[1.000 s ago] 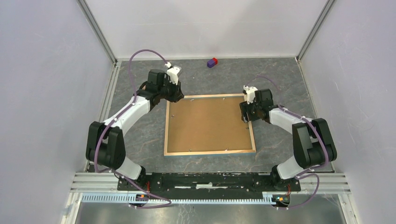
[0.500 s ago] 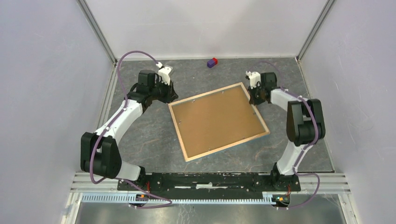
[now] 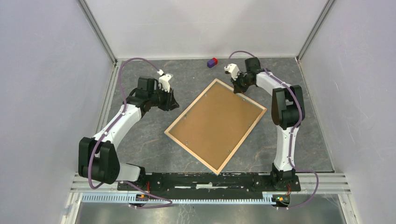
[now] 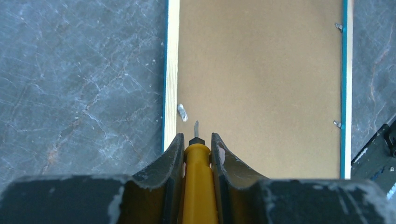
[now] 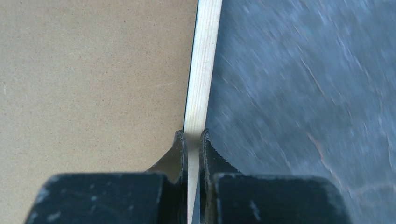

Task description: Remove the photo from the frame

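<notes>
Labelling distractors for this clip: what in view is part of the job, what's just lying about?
Job: frame, back up; metal tabs; yellow-handled tool in left gripper; right gripper pinching the frame's rim; photo, not visible.
Lying about: red-and-purple block at far edge of table.

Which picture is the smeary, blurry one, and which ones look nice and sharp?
Right wrist view: the grey table is streaky and blurred, though the rim of the frame in the right end effector looks fairly sharp. Left wrist view: crisp, table veins and the screwdriver tip clear. Top external view: sharp, evenly lit, no glare.
</notes>
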{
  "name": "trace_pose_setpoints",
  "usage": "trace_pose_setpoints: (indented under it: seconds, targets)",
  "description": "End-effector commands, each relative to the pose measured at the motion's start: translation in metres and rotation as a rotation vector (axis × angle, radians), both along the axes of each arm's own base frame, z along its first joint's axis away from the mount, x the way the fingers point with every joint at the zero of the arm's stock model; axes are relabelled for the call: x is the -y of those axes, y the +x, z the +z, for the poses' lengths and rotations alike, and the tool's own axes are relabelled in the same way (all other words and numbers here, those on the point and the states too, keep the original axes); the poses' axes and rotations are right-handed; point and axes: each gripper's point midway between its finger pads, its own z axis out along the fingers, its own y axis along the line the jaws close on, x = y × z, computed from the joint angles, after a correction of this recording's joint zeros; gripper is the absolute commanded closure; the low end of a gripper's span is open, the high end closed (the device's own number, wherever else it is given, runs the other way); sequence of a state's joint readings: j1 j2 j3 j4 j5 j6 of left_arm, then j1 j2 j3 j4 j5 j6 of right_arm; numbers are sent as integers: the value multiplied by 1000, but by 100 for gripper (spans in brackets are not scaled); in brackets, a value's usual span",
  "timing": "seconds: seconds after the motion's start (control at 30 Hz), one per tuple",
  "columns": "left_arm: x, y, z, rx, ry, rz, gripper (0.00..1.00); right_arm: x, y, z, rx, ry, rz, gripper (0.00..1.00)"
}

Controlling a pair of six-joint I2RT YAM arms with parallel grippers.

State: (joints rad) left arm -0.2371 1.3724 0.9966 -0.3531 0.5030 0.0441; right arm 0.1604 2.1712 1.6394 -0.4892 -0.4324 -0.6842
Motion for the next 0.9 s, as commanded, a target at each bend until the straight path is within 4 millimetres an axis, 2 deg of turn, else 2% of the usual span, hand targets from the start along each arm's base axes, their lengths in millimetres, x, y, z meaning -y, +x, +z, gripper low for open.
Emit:
trace_pose_setpoints:
  seconds: [0.0,0.07,0.1,0.13,0.2,0.27,0.37,0.4,0.43,0.5,0.6,0.73,0.87]
  targets:
    - [2,-14,8,-10,-41,-5,98,-58,14,35,125,64,165,91]
    - [0,-18,5,-20,-35,2,98,-66,31,61,180,114,103,72]
    - [-2,-19,4,-22,-30,6,98,-67,37,75,203,137,67,60]
    - [-3,-22,2,-23,-25,10,98,-67,43,90,225,154,24,53]
    - [-6,-25,1,-22,-15,19,98,-64,42,124,260,190,-43,45]
    - [-10,-29,0,-13,-3,29,98,-55,28,146,263,223,-142,38]
    - [-13,-34,-1,-6,0,48,98,-33,-17,161,231,277,-313,29]
    - [-14,-36,0,-16,-11,68,98,-25,-36,149,188,286,-383,25]
    - [-15,-36,0,-20,-16,82,98,-18,-52,155,192,307,-427,22]
    - [-17,-37,1,-33,-18,113,98,-5,-87,140,145,329,-520,17]
    - [-19,-35,7,-71,-36,171,98,8,-135,103,22,306,-594,13]
    - [-23,-37,13,-113,-66,256,98,16,-184,63,-155,226,-602,13]
    - [-23,-43,16,-123,-101,287,98,9,-221,33,-297,233,-575,13]
